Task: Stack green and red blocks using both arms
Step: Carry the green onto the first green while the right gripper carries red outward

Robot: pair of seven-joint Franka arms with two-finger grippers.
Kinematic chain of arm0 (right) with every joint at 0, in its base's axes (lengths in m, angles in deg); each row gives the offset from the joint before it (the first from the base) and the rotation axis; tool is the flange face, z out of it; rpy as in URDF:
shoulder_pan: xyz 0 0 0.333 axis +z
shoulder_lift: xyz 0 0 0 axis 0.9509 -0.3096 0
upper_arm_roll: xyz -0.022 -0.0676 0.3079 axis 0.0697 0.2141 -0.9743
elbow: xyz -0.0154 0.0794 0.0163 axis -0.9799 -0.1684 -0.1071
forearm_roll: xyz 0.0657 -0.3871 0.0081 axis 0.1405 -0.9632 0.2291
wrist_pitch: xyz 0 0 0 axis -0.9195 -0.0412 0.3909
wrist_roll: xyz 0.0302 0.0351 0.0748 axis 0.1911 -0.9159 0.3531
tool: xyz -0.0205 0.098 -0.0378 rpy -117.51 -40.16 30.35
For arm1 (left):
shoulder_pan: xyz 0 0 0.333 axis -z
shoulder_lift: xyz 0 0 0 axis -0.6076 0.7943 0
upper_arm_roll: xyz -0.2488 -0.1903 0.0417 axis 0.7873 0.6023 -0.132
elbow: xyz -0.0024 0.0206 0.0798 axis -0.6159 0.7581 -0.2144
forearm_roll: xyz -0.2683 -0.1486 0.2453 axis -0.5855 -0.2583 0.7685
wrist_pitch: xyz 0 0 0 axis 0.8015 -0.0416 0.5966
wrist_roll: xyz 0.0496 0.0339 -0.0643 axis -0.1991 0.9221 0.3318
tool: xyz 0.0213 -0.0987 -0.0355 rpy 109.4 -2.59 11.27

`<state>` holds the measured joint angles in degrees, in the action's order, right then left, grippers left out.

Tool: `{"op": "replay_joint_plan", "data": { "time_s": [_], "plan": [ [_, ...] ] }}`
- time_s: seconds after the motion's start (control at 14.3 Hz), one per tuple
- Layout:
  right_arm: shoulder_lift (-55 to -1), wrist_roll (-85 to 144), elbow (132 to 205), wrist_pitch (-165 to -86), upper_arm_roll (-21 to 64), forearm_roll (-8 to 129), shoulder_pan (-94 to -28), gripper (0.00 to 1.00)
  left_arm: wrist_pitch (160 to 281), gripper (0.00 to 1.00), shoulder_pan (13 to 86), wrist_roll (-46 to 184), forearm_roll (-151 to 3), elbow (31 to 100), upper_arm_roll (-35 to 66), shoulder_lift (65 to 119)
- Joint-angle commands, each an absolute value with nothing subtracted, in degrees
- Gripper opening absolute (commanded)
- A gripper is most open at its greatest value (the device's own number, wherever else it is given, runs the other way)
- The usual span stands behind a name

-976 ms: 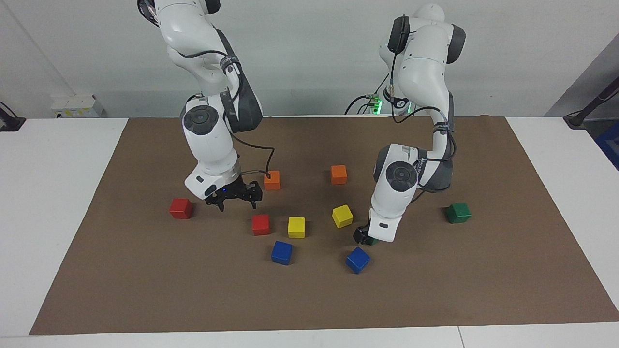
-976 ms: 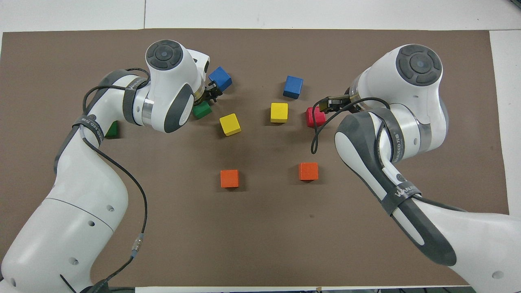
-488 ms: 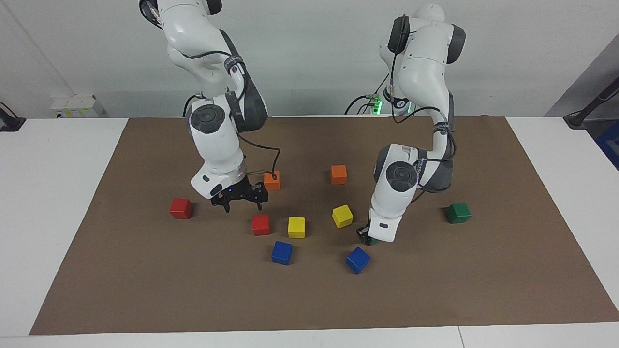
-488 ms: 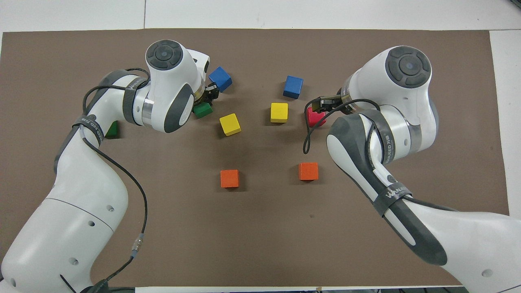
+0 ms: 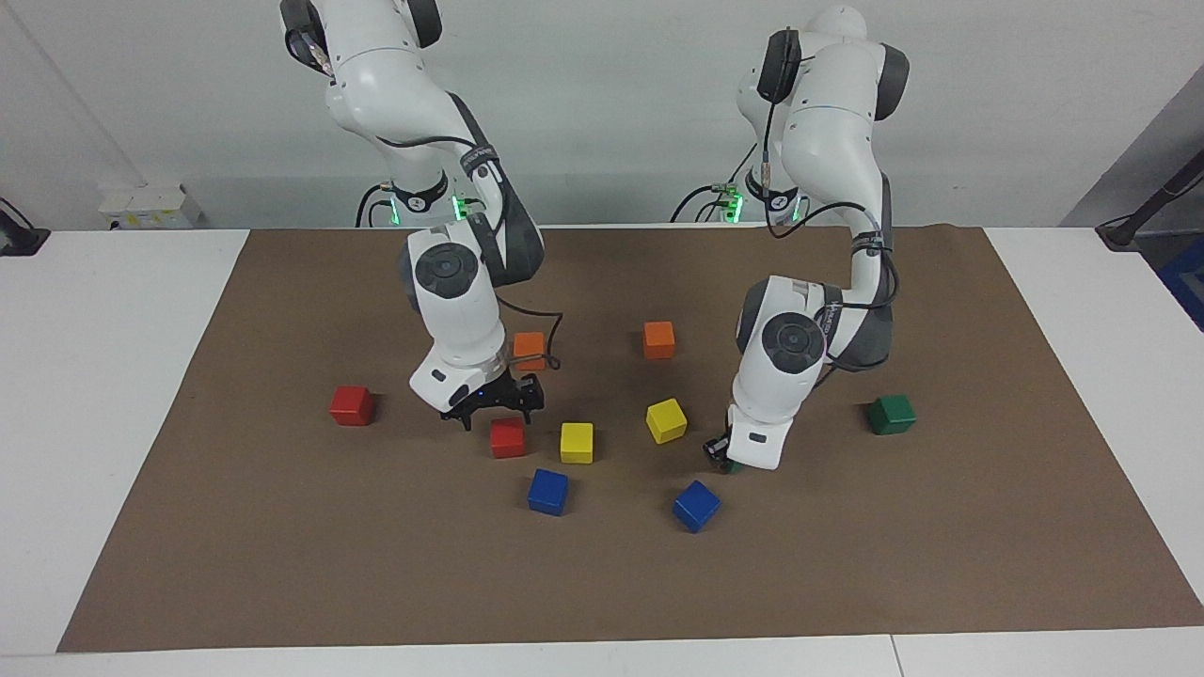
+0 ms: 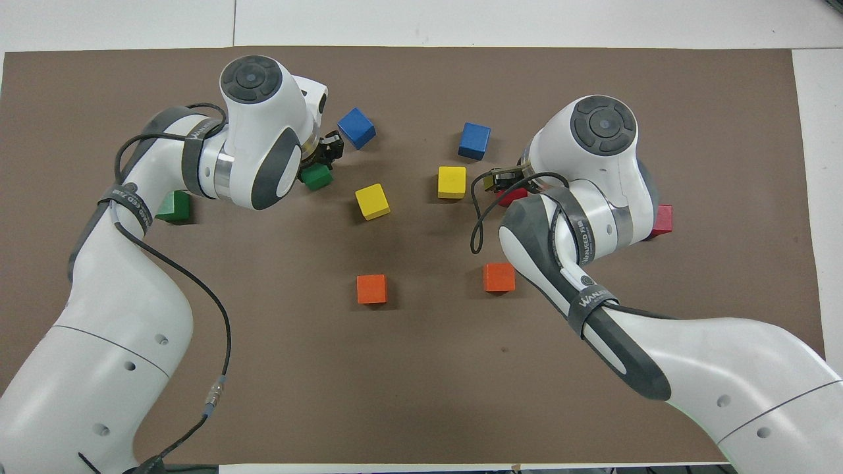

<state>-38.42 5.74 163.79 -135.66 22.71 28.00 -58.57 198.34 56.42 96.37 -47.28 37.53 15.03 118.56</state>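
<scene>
Left gripper [image 6: 324, 153] is closed on a green block [image 6: 317, 177], low at the brown mat [image 5: 941, 527]; in the facing view the arm's white wrist hides nearly all of that block and the fingertips. A blue block [image 5: 696, 506] lies just beside it, farther from the robots, and a yellow block [image 5: 666, 420] sits close by toward the right arm's end. Right gripper [image 5: 496, 410] hangs with its jaws spread directly over a red block [image 5: 507, 437], not gripping it. Another yellow block [image 5: 577, 442] stands right beside that red block, with a second blue block [image 5: 547, 492] a little farther from the robots.

Counted, there are two green blocks, the other one [image 5: 891, 414] lying alone toward the left arm's end; two red blocks, the second [image 5: 352, 405] toward the right arm's end; two yellow; two blue; and two orange blocks [image 5: 658, 339] nearer to the robots, one [image 5: 529, 345] partly covered by the right arm's cable. All cubes sit singly; none is stacked.
</scene>
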Motion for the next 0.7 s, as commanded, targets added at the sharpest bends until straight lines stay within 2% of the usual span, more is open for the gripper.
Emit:
{"op": "replay_joint_plan", "data": {
  "time_s": [0.0,0.21,0.63],
  "plan": [
    [-39.8,4.8,162.5,-136.4,22.3,26.8,-58.9,1.0,192.0,0.0,53.0,87.8,-47.6,38.9,15.1,113.0],
    [-40.7,4.6,162.8,-136.6,22.3,26.8,-58.6,1.0,189.7,0.0,48.7,76.3,-47.7,40.6,15.1,109.8],
    [-41.2,4.6,163.8,-137.1,22.3,26.9,-57.8,1.0,188.6,0.0,40.8,57.5,-47.8,41.2,15.1,108.4]
  ]
}}
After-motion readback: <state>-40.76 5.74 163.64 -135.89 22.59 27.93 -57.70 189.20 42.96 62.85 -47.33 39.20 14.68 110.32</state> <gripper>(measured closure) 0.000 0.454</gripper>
